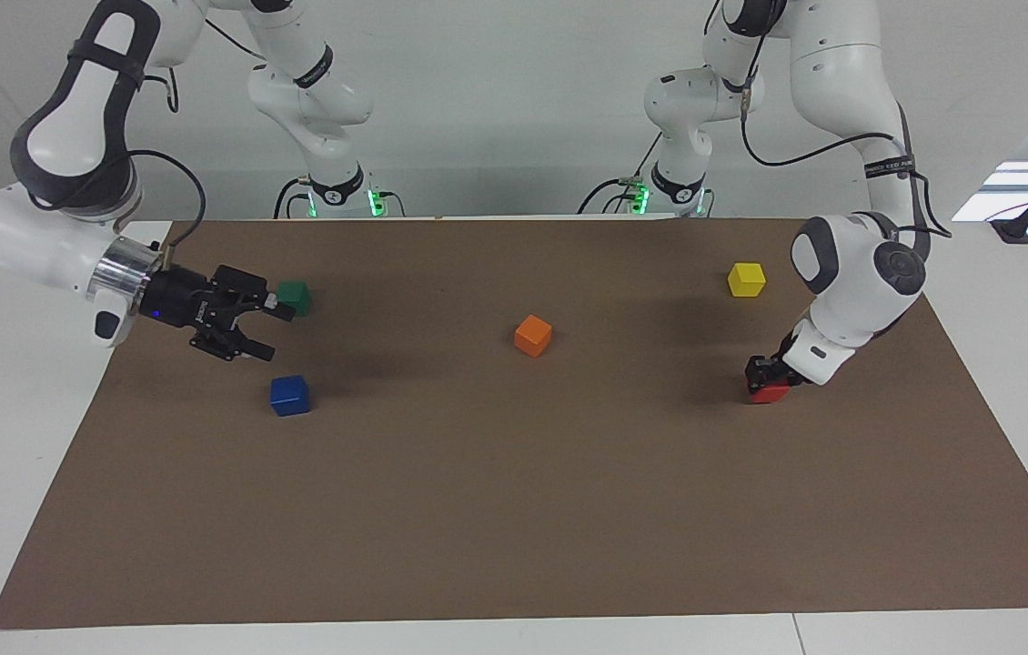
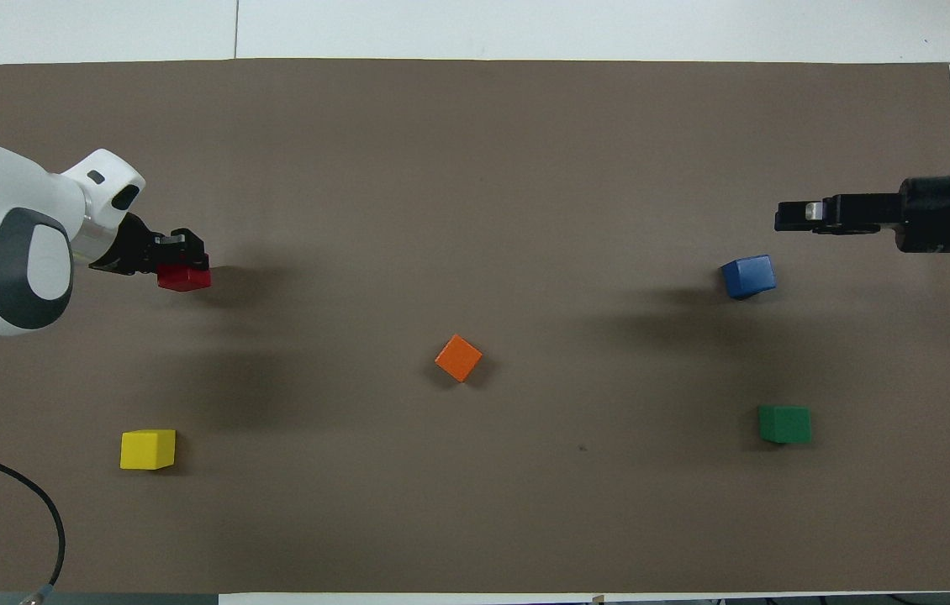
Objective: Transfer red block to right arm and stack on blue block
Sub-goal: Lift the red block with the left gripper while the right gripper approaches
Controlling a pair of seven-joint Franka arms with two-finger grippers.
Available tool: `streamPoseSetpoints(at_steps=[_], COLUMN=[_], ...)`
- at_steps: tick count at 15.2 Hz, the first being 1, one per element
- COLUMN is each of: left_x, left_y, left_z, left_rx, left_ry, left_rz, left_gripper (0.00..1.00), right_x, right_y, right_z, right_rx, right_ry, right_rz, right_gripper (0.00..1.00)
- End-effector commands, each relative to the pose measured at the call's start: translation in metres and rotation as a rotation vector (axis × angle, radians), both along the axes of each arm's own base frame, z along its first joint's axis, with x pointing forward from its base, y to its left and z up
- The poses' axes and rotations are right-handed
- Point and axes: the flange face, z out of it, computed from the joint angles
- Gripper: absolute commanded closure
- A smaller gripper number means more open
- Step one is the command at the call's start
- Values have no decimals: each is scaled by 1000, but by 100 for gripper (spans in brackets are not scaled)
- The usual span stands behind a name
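the facing view shows the left gripper [image 1: 761,375] pointing down, fingers clamped on the small bright red cube [image 1: 769,392] at the brown paper mat [image 1: 514,509], near the mat's left-arm end; whether the cube is lifted i cannot tell. the overhead view shows the cube [image 2: 184,277] squarely, its faces roughly parallel to the mat's edges; it has no long axis. the right gripper [image 1: 264,329] lies nearly level over the mat's right-arm end, fingers spread apart, beyond the small dark blue cube [image 1: 289,395], on the side away from the dark green cube.
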Motion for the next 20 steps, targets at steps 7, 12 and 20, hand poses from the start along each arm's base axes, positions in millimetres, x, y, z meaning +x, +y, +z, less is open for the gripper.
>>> streamPoseSetpoints(at_steps=[7, 12, 20], left_x=[-49, -85, -114], left_y=[-117, -182, -228], left_z=[121, 142, 105], left_rx=[-222, -374, -732], left_ry=[265, 484, 557], left_rz=[554, 645, 899], left_gripper=[100, 100, 100], right_x=[18, 9, 1], right_y=[58, 114, 189], right_z=[-26, -37, -39], right_rx=[368, 514, 593], right_ry=[-9, 52, 76], right_rz=[-38, -63, -42], right_gripper=[0, 0, 0])
